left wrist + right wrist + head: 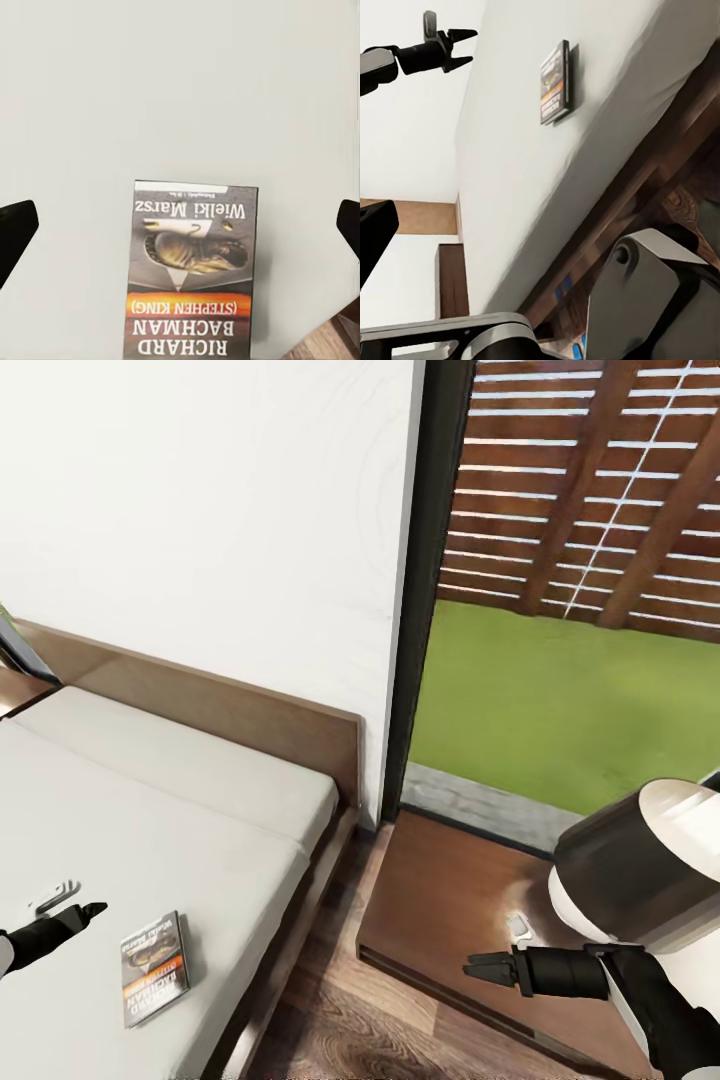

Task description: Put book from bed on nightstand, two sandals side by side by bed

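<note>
The left end effector (88,912) hovers low over the bed (150,800), fingers spread apart, just beside the book (155,967) lying flat near the mattress's side edge. The right end effector (472,966), fingers spread apart, reaches over the dark wooden platform (450,900) beside the bed, bare mattress around the book.

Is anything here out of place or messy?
The book and the blue sandals on the floor by the bed: the book lies flat on the bare mattress of the bed near the edge, slightly askew to it. The left hand hovers beside it, open. Nothing looks spilled or damaged.

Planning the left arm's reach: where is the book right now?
In the head view, the book lies flat on the bed near its right edge, just right of the left end effector.
</note>
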`<state>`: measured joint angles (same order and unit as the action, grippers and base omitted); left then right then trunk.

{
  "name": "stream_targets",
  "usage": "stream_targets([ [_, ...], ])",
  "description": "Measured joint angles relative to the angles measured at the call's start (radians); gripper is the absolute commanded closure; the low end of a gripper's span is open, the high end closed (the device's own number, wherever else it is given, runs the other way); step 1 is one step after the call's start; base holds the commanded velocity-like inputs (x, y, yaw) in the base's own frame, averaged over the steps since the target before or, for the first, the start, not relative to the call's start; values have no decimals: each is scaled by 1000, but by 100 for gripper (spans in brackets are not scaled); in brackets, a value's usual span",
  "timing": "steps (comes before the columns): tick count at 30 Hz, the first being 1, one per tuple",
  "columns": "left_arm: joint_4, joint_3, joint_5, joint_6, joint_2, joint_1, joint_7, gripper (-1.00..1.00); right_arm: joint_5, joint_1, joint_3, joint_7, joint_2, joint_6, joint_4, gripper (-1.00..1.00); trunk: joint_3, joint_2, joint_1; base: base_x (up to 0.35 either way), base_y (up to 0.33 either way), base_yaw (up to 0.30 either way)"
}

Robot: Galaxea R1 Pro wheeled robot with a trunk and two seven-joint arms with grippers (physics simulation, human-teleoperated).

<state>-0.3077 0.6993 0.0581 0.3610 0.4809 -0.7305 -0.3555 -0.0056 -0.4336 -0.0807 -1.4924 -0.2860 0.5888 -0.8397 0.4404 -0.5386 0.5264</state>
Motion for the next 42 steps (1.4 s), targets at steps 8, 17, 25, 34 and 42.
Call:
stream_targets([
  [8,0,13,-31,-2,-21,3,0,-100,-1,0,-3,3,0,-1,1,-100,13,0,0,0,0,0],
  [17,0,13,-32,-3,-23,3,0,-100,-1,0,-3,3,0,0,1,-100,27,0,0,0,0,0],
  [25,0,14,-33,-2,-23,3,0,-100,-1,0,-3,3,-1,-1,1,-100,40,0,0,0,0,0],
  [34,1,14,-33,-2,-23,4,0,-100,-1,0,-3,3,0,0,1,-100,54,0,0,0,0,0],
  [42,1,13,-33,-2,-24,4,0,-100,-1,0,-3,3,0,0,1,-100,67,0,0,0,0,0],
])
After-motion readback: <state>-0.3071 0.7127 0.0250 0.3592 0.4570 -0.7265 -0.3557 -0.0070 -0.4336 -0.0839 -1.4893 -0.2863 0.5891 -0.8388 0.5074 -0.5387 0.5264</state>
